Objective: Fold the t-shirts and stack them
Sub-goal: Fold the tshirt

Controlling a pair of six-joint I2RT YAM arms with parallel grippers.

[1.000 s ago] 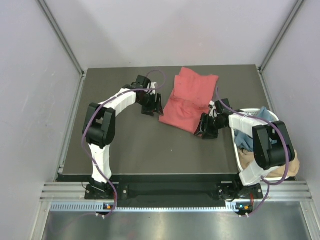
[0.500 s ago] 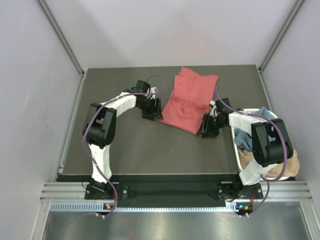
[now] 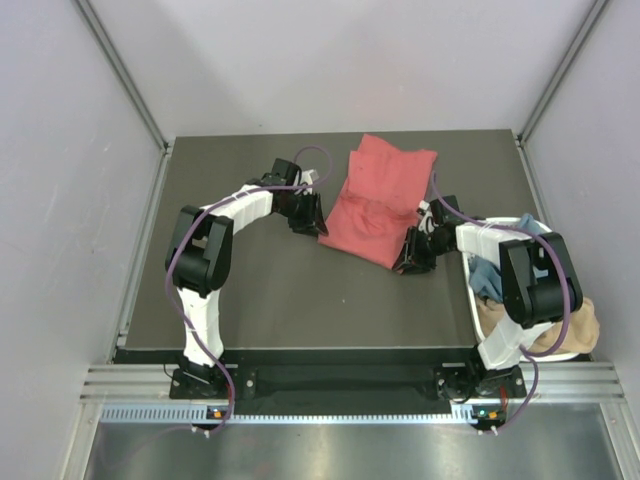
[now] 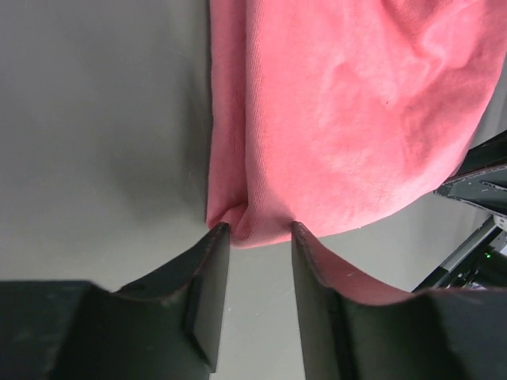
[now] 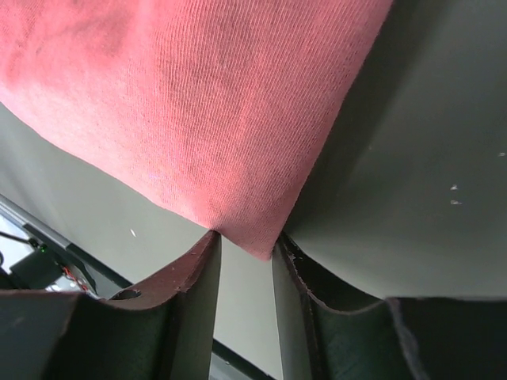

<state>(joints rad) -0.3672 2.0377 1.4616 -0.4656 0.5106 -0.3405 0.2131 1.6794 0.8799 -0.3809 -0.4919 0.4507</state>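
Red shirt [image 3: 378, 200] unfolded, rumpled, mid-desk [image 3: 260, 290]. Left hand [image 4: 253, 231], right hand [image 5: 245, 240]: each part-spread astride near corner, nothing pinched. Blue shirt [image 3: 485, 278], tan shirt [image 3: 585, 325] in basket [image 3: 508, 220]. No fold, no stack.

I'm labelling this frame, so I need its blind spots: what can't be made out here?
Basket, top view: the right arm covers part, so its shirts cannot be counted.
Red shirt, top view: crumpled over itself, sleeves hidden.
Left gripper and right gripper, wrist views: the shirt runs off the frame edges; its corners are not pinched yet.
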